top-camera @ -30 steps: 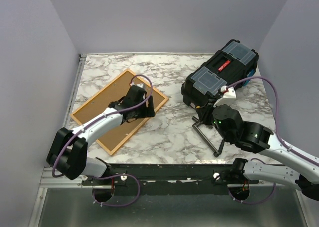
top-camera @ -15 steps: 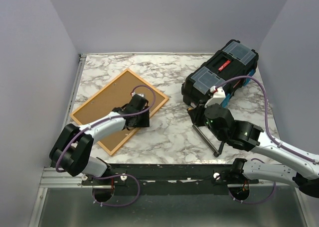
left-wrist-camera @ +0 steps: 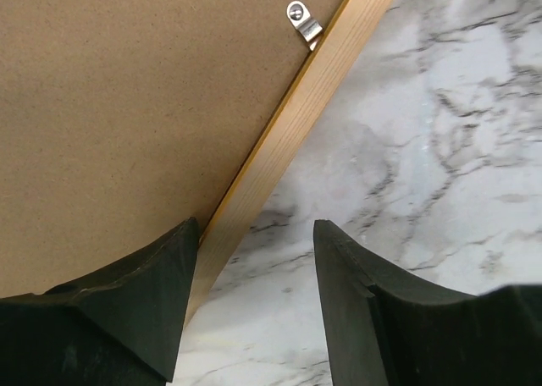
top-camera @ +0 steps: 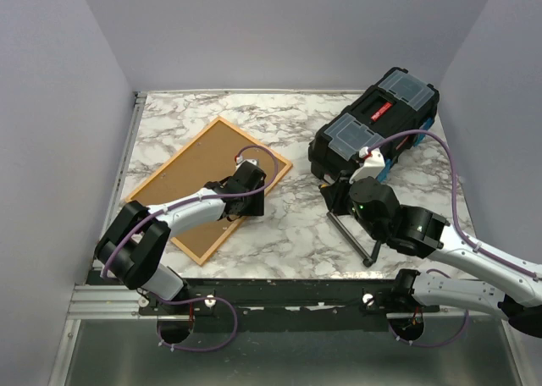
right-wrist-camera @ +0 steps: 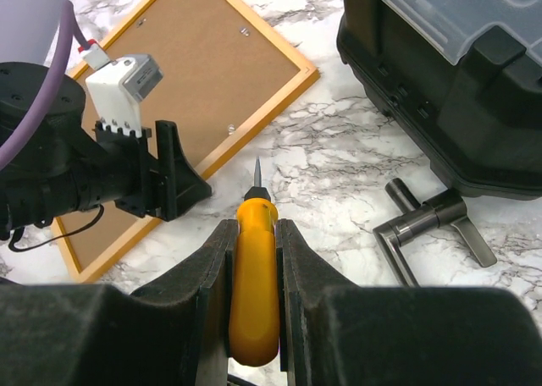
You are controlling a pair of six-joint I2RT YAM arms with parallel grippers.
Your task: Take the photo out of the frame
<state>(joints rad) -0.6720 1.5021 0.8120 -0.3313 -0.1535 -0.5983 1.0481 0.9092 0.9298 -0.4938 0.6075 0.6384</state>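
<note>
The frame (top-camera: pixel 258 142) lies face down near the counter's (left-wrist-camera: pixel 440 149) left edge, the photo (top-camera: pixel 190 170) (only its brown back shows) clipped inside. The left hand (left-wrist-camera: pixel 254 234) straddles the frame's edge, released, one finger pressing against its inner side. The right hand (right-wrist-camera: pixel 254 234) clenches a screwdriver (right-wrist-camera: pixel 254 301). Next, the clip (left-wrist-camera: pixel 303 22) needs turning aside.

Bench (top-camera: pixel 288 225): white marble pattern with grey veining. Black toolbox (top-camera: pixel 377 132) sits at the far right, set diagonally. Its top has two clear-lidded compartments with a red label (top-camera: pixel 381 111) between them. Dark metal bar (right-wrist-camera: pixel 428 225) with short cross-pieces lies flat near the toolbox's front. Yellow-handled screwdriver (right-wrist-camera: pixel 255 276) is raised, thin tip over bare marble.
</note>
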